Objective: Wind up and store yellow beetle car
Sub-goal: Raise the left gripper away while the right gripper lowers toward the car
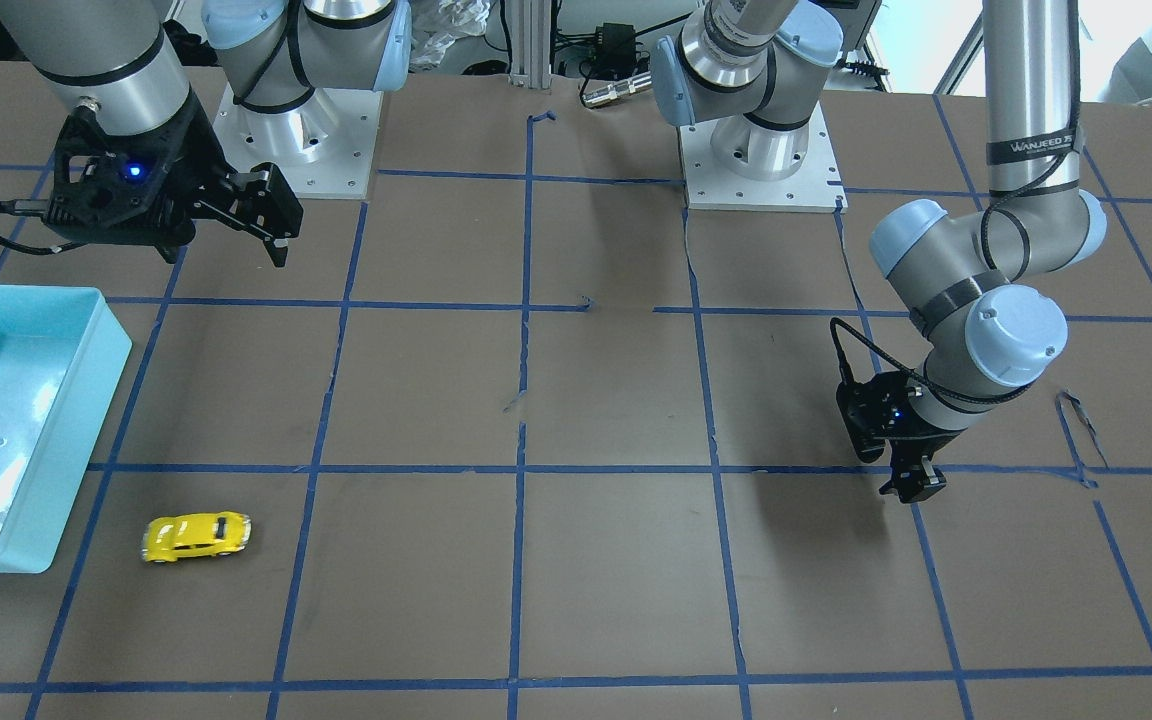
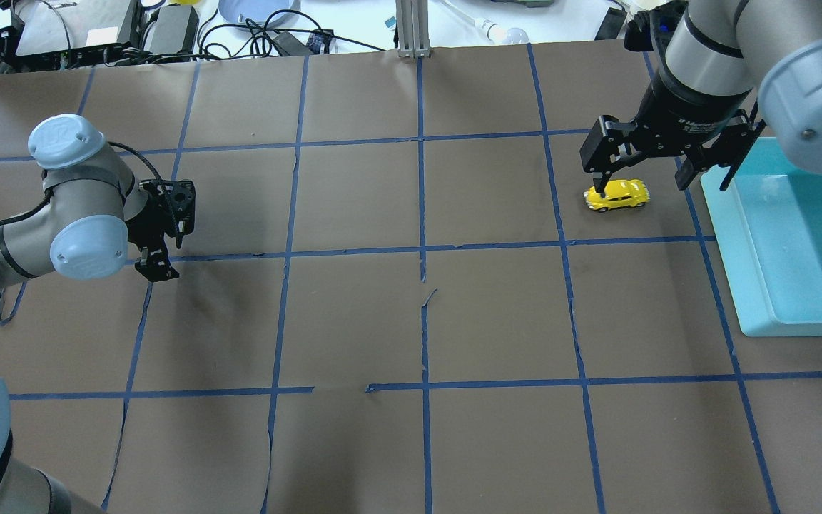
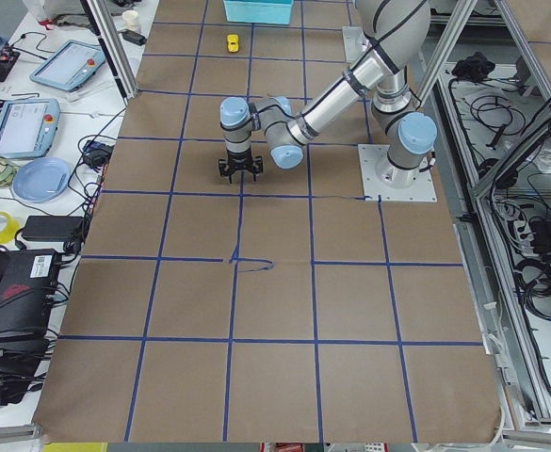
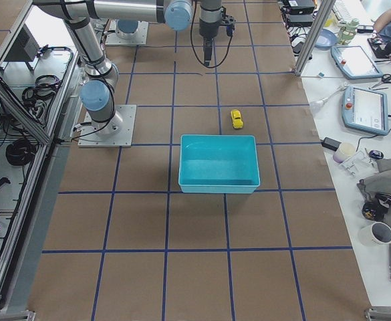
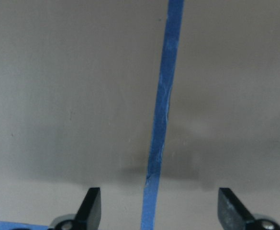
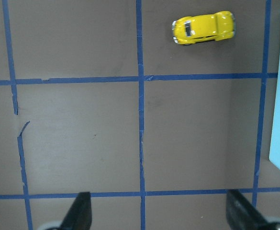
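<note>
The yellow beetle car (image 1: 196,537) stands on its wheels on the brown table, near the teal bin (image 1: 106,330). It also shows in the overhead view (image 2: 616,195) and in the right wrist view (image 6: 204,28), at the top right. My right gripper (image 2: 661,182) is open and empty. It hangs high above the table beside the car, and the car lies well ahead of its fingertips (image 6: 80,213). My left gripper (image 2: 154,268) is open and empty, low over a blue tape line (image 5: 160,120), far from the car.
The teal bin (image 2: 721,214) is empty and lies at the table's end on my right. Blue tape lines form a grid on the brown paper. The arm bases (image 1: 761,165) stand at the table's robot side. Cables and devices lie beyond the far edge (image 2: 168,28).
</note>
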`<state>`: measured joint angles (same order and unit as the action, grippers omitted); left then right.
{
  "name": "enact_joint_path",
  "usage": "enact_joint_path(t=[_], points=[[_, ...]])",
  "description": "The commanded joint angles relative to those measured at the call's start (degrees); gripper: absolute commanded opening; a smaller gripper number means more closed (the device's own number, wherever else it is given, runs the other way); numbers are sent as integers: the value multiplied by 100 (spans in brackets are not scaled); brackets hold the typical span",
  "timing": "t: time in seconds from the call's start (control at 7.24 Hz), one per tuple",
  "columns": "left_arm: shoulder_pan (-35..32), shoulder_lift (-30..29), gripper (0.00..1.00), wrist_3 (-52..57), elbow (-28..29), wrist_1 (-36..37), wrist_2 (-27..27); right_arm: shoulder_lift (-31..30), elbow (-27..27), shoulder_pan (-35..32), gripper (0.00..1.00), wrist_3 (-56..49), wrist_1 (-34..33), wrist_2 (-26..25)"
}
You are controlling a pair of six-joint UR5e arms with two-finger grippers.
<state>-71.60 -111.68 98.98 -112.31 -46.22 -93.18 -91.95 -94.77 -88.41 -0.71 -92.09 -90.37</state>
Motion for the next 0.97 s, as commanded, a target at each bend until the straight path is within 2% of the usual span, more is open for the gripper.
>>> enact_joint_path(t=[0.0,0.28,0.41,0.55,0.83], points=[[-21,59,87,-552,-10,-19,194,19,-6,26,100,-61,-89,-24],[-12,147,87,-871,-10,-54,204,264,-6,69,100,-865,-379,-313],[-3,225,86,-941,60,-220,230,396,11,209,100,-1531,-519,-288],[32,400,85,-1490,156,-491,387,519,-41,437,100,-2591,-999,-210],[-143,830,86,-3438,638,-1437,415,932,-77,719,100,-4446,-1643,-217]])
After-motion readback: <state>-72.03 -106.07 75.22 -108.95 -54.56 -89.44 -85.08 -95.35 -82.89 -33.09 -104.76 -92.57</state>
